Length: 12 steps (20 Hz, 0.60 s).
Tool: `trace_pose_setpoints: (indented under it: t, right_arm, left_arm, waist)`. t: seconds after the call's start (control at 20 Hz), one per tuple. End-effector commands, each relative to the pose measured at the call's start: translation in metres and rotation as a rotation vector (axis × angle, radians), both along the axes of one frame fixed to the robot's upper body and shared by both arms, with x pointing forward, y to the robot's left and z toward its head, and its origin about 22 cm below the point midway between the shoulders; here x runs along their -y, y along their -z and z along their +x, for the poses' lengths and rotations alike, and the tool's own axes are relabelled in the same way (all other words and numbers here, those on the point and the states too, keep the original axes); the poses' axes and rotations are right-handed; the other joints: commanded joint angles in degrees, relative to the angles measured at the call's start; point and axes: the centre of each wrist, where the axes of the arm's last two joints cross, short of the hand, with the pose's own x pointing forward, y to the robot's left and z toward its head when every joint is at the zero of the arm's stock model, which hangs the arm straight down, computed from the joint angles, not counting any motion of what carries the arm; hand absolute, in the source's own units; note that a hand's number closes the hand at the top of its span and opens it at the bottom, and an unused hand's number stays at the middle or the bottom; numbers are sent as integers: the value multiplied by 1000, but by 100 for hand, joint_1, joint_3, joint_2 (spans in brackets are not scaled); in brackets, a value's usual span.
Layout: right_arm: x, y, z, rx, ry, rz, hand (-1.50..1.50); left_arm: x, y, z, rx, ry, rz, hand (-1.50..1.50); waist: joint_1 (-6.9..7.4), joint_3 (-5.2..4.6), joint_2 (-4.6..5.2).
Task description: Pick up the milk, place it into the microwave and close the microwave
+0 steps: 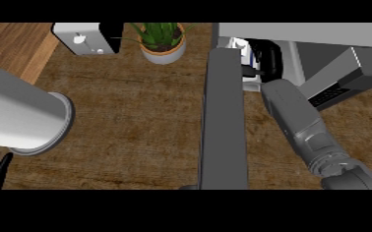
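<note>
**Right robot hand reaches into the microwave with the milk**

Right robot hand (263,59) shows black at about one o'clock in the head view, inside the microwave (305,34) opening, its fingers curled round the milk (241,46) — a white carton with blue marking, mostly hidden behind the hand and the door edge. The carton sits at the cavity's left side, just past the hinge end of the door; whether it rests on the microwave floor cannot be told. The grey right forearm (301,123) runs from five o'clock up toward the hand.

The microwave door (224,123) stands open, a long dark slab running from six o'clock up to twelve, between the forearm and the bare brown table (131,128).

At nine o'clock the left forearm (29,113) fills the edge as a large grey cylinder; of the left robot hand only a black fingertip shows, at the edge below the forearm.

At eleven o'clock a white toaster (87,38) stands on the table, and just beside it, toward twelve, a potted plant (163,42) in a pale pot — both well apart from the milk.
</note>
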Motion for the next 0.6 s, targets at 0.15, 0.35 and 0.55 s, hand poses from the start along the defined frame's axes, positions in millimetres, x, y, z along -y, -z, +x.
trace_pose_setpoints:
  t: [0.15, 0.35, 0.55]
  right_arm:
    - [3, 3, -1, 38, 132, -19, 150]
    - [33, -11, 5, 29, 186, -10, 150]
    - [53, -7, 1, -20, 230, -30, 150]
  left_arm:
    - [-7, 1, 5, 7, 4, 11, -150]
    - [0, -2, 14, 6, 15, 24, -150]
    - [1, 2, 15, 7, 41, -1, -150]
  waist:
    - [100, 6, 59]
    - [97, 10, 95]
    - [192, 12, 134]
